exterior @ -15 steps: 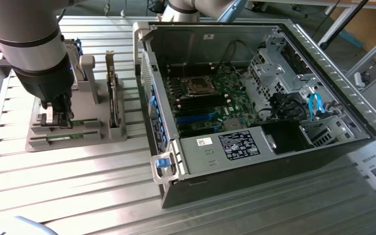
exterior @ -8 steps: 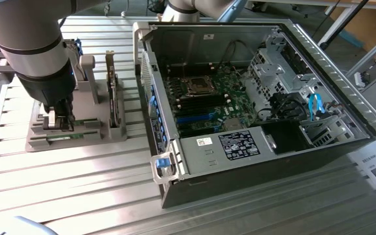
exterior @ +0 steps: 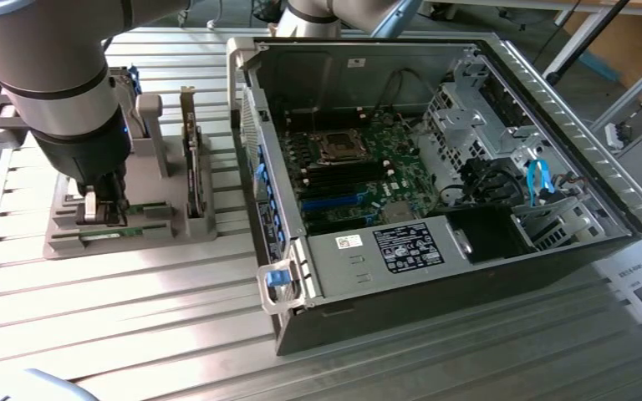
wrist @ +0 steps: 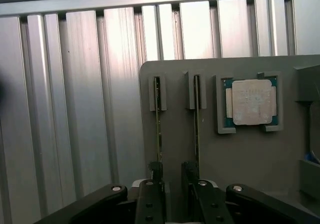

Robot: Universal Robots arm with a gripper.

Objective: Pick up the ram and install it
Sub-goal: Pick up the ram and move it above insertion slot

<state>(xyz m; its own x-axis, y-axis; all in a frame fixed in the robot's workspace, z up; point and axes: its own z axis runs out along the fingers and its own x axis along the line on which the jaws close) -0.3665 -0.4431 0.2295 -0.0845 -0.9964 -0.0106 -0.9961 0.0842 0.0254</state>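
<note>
Ram [wrist: 159, 129]: on edge in a slot of the gray holder [wrist: 240, 159], not lifted. Second thin board [wrist: 197, 129] in the next slot, processor chip [wrist: 251, 101] in its recess beside that. Your hand [wrist: 172, 170] hangs over the ram's end, fingers spread, grasping nothing. Holder sits on the slatted desk [exterior: 131, 317], to the exterior view's left of the open computer case [exterior: 433, 305]. You have the case on its side, motherboard [exterior: 394, 171] exposed.

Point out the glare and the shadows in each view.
Exterior view: strong glare on the slatted table near the grey holder; the computer case interior lies partly in shadow. Wrist view: bright streaks run along the slatted table; the processor chip shines dully.
</note>
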